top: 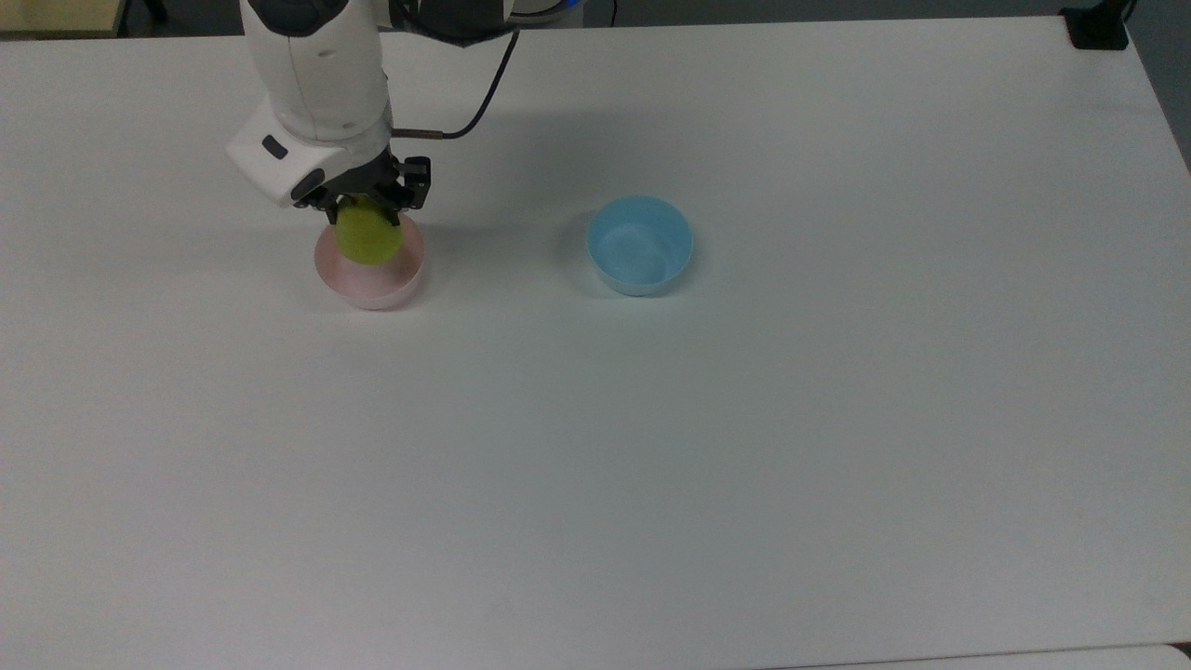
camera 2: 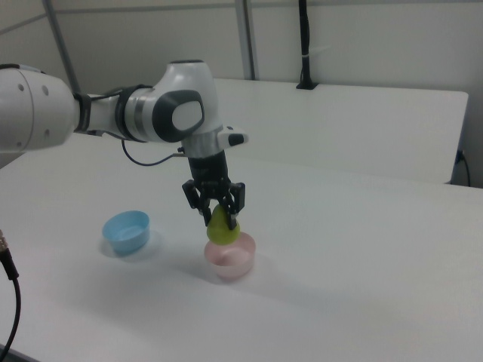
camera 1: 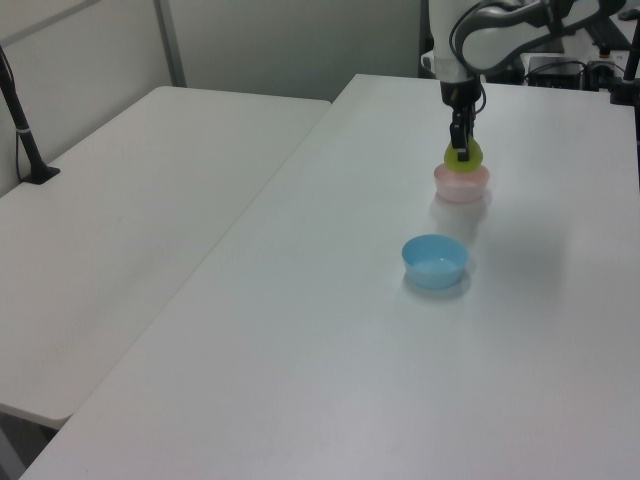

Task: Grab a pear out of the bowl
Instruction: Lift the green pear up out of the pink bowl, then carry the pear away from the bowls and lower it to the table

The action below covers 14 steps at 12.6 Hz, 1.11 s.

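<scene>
My gripper [top: 365, 207] [camera 1: 460, 143] [camera 2: 219, 215] is shut on the yellow-green pear [top: 368, 235] [camera 1: 464, 154] [camera 2: 223, 229], gripping its narrow upper part. The pear hangs just above the pale pink bowl [top: 370, 277] [camera 1: 461, 184] [camera 2: 230, 259], its bottom level with the rim in the right view. The bowl stands on the white table, toward the top view's left. The stem is hidden between the fingers.
A light blue bowl [top: 640, 246] [camera 1: 435, 261] [camera 2: 127, 230] stands on the white table [top: 651, 447], to the top view's right of the pink one. A second white table [camera 1: 120, 200] adjoins on the left view's left. A black post [camera 2: 305, 45] stands behind.
</scene>
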Available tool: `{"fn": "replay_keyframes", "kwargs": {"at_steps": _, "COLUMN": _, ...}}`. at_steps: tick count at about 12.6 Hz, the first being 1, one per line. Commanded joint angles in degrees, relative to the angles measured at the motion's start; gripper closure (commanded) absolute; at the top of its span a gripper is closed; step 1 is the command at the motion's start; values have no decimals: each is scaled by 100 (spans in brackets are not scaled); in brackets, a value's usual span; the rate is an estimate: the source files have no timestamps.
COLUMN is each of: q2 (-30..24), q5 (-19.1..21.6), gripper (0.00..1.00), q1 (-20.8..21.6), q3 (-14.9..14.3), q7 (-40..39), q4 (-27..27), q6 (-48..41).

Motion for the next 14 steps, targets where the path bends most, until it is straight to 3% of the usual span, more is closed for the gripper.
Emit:
{"fn": "replay_keyframes", "kwargs": {"at_steps": 1, "q2": -114, "q5": 12, "gripper": 69, "q1": -106, "q3": -67, "q7": -61, "q4": 310, "q6": -279}}
{"fn": "replay_keyframes", "kwargs": {"at_steps": 6, "q2": 465, "q5": -6, "gripper": 69, "q1": -1046, "q3": -67, "q7": -798, "q4": 952, "q6": -192}}
{"fn": "replay_keyframes", "kwargs": {"at_steps": 14, "q2": 1231, "q5": -94, "gripper": 64, "q1": -1645, "q3": -76, "q7": -940, "q4": 988, "q6": 1118}}
